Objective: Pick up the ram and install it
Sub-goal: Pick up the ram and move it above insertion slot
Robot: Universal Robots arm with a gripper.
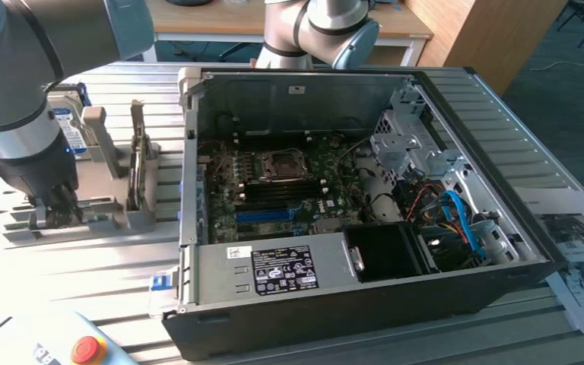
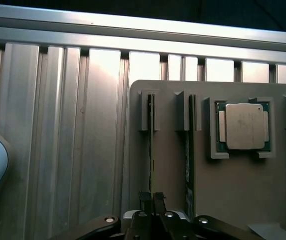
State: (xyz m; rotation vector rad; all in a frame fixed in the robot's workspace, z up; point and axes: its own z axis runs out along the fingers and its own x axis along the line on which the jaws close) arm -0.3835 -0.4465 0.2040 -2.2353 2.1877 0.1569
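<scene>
The hand (image 2: 151, 200) is pinched nearly shut on the ram (image 2: 150, 150), which stands on edge in the grey holder (image 2: 232, 190), so it's easy to grab.

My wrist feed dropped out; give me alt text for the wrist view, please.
The tool is closed on the edge-on ram standing in a slot of the grey holder; a second stick and the processor chip sit alongside.

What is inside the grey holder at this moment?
One ram stands edge-on in a slot of the holder, the claw shut on it. A second stick stands in the next slot, and a chip lies in a recess. The claw covers the ram's near end.
</scene>
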